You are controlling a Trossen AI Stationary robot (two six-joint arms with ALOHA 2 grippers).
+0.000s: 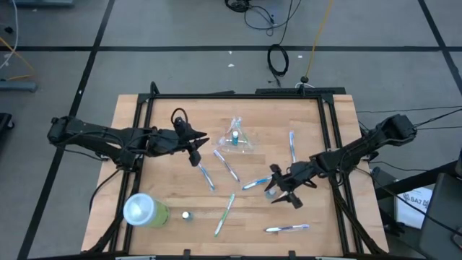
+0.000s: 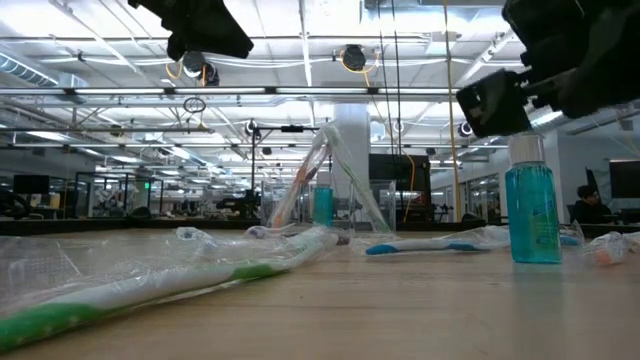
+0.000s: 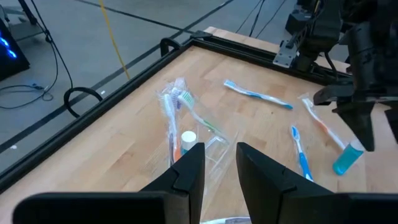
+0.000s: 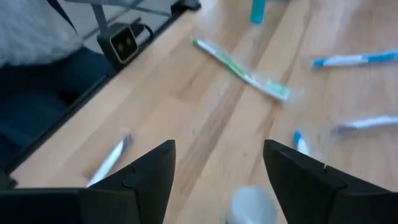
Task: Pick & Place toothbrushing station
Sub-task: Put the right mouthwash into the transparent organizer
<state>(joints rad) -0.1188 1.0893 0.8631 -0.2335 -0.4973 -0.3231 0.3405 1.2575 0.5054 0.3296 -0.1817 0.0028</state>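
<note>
R gripper hangs w/ fingers spread over small teal tube, prob. lining up a grab; L gripper, fingers slightly parted, waits nr clear cup mid-table.

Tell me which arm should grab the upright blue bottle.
Right. The right gripper hangs open right over the blue bottle, whose white cap shows between its fingers. The left gripper is farther off, pointed at the clear cup.

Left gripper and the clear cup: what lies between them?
In the high view, only bare wood separates the left gripper from the clear cup; wrapped toothbrushes lie nearer, off that line.
</note>
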